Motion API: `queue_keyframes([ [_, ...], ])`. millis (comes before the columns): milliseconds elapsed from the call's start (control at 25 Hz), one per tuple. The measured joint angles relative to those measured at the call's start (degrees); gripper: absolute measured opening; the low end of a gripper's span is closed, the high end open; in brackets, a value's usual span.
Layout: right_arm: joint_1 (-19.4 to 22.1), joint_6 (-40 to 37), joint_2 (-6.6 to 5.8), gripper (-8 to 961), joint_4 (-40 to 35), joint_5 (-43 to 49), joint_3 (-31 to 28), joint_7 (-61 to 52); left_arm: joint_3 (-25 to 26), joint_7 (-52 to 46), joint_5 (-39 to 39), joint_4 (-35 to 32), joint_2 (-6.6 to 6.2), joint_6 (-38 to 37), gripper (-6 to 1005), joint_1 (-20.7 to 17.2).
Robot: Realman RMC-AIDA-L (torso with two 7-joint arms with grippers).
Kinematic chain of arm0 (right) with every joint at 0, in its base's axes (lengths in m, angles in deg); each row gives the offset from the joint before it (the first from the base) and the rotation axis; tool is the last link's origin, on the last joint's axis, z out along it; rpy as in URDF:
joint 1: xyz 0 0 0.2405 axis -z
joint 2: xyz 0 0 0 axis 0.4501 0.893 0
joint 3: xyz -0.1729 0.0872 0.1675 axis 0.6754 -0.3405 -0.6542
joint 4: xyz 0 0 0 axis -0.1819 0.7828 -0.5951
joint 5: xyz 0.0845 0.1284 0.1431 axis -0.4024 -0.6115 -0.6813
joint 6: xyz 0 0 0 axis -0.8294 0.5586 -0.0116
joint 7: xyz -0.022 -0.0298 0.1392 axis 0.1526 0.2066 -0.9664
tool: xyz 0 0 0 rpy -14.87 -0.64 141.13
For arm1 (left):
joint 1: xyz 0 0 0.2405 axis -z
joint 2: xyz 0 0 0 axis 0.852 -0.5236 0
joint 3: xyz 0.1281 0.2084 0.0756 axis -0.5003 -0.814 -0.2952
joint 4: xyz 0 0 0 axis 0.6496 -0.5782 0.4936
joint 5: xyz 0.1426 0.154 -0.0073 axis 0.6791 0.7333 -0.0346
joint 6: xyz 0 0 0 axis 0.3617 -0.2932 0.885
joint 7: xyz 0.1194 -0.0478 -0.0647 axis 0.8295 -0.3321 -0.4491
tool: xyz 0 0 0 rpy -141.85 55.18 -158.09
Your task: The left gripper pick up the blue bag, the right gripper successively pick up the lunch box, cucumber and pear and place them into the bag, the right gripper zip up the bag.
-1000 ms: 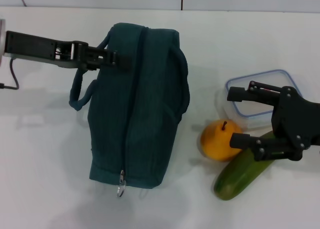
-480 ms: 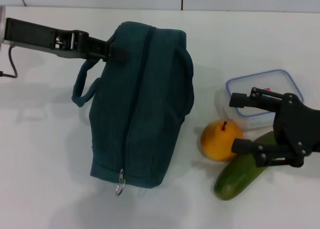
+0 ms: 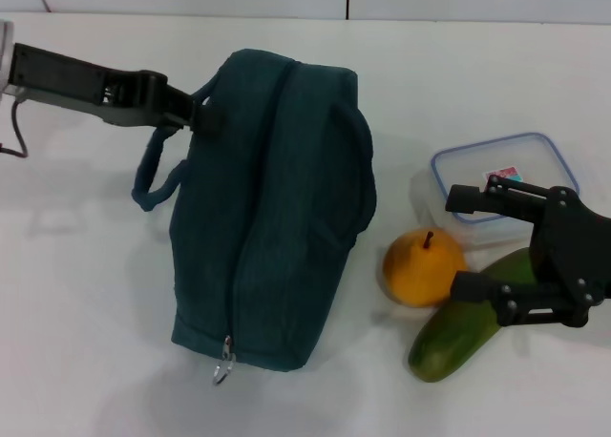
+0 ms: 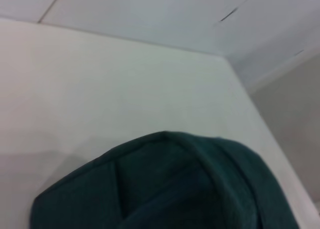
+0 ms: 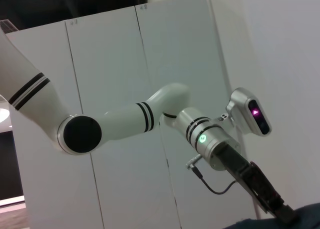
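While my left hand [image 3: 196,115] grips the blue bag [image 3: 272,208] at its far end, its long axis runs toward me on the white desk [image 3: 86,294]; my right hand [image 3: 487,251] hovers open over the cucumber [image 3: 449,337], beside the pear [image 3: 420,265].

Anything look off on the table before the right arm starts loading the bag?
Yes: the blue bag lies with its zipper undone right to the ring pull but its edges still together, so nothing can go in yet. The lunch box, pear and cucumber look undamaged.
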Motion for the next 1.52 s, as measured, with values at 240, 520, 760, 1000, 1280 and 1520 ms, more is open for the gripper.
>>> queue_keyframes([
  [240,0.28,-0.02,0.01,833,0.00,-0.23,-0.09,0.02,0.33,-1.52,0.92,0.05,0.52,0.00,57,0.81],
  [520,1.63,0.08,0.35,832,8.49,-9.35,-5.67,0.05,0.67,-2.06,-4.14,2.78,0.55,0.04,54,0.60],
  [760,2.32,0.53,0.35,830,22.21,-17.82,-14.65,-0.25,1.46,-0.79,-6.58,3.78,1.36,0.36,54,-0.19],
  [1000,4.58,3.05,0.48,828,32.66,-24.08,-23.08,-2.31,4.11,1.42,-6.66,3.76,2.41,0.46,54,-0.94],
  [1280,5.54,12.95,0.79,827,35.81,-24.65,-24.80,-9.94,4.52,3.74,-6.71,3.78,3.13,1.64,53,-1.39],
  [1520,4.48,21.27,0.74,825,35.63,-24.40,-24.20,-16.67,4.51,5.26,-6.81,3.66,3.79,1.76,53,-1.33],
])
